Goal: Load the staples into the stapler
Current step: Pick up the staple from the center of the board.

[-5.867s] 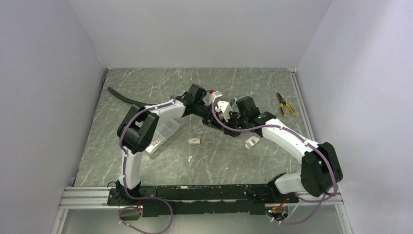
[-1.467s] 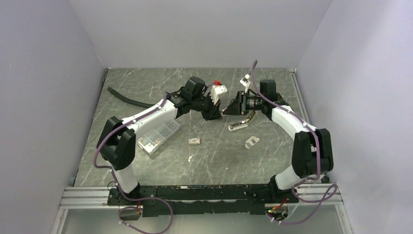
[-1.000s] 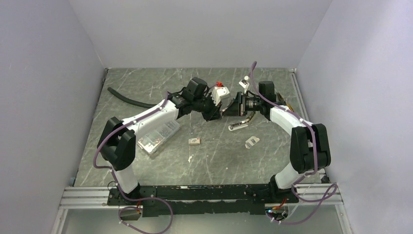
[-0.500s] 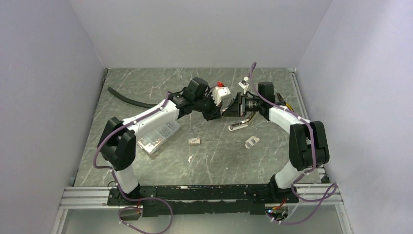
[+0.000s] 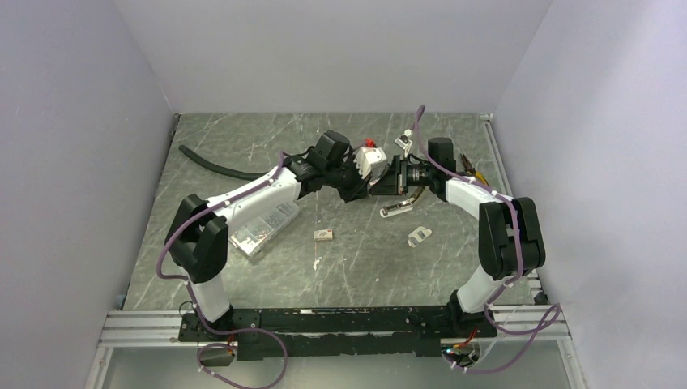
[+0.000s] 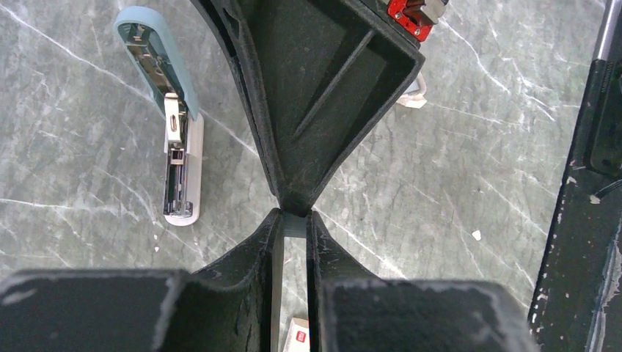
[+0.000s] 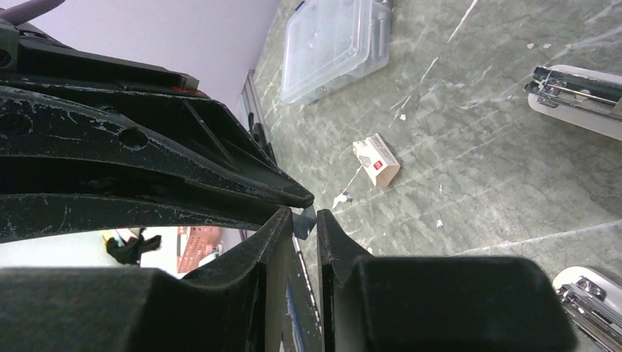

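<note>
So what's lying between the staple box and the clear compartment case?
Only flecked bare tabletop separates the staple box from the clear compartment case, clearest in the right wrist view.

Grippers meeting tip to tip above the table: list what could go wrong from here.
The thin grey strip sits in the left gripper, with the right gripper nose to nose against it; it could slip out in a handover. The open stapler lies off to one side, so a dropped strip would likely hit the table.
</note>
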Motion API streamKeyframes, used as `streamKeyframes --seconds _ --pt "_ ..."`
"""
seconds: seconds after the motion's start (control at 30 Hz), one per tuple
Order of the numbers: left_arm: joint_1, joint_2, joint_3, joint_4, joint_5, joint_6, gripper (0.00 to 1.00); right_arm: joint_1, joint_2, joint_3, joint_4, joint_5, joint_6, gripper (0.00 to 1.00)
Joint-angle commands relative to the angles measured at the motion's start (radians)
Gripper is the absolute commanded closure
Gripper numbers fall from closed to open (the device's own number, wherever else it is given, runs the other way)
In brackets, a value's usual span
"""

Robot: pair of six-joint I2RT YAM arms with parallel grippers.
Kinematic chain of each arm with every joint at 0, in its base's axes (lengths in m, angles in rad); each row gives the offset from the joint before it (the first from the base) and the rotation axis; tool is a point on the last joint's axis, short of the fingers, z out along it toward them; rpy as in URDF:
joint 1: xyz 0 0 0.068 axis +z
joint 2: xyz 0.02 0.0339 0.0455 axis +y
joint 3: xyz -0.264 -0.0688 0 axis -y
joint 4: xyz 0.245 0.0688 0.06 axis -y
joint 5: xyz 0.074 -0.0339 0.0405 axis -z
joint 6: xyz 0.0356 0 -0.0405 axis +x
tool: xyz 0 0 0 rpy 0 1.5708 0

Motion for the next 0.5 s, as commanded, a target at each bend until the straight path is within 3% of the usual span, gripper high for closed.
streamKeyframes --seconds 0.0,0.27,0.47 --pt "-0.011 0.015 0.053 0.018 -0.041 0.027 0.83 0.008 -0.005 0.000 0.058 -0.046 0.021 0.78" --pt "-0.014 0.017 0.060 0.015 -0.069 0.038 0.83 0.008 0.003 0.012 0.027 -0.040 -0.004 0.88" --pt "-0.015 0.012 0.052 0.018 -0.080 0.042 0.76 0.003 -0.001 0.026 -0.019 -0.019 -0.043 0.92"
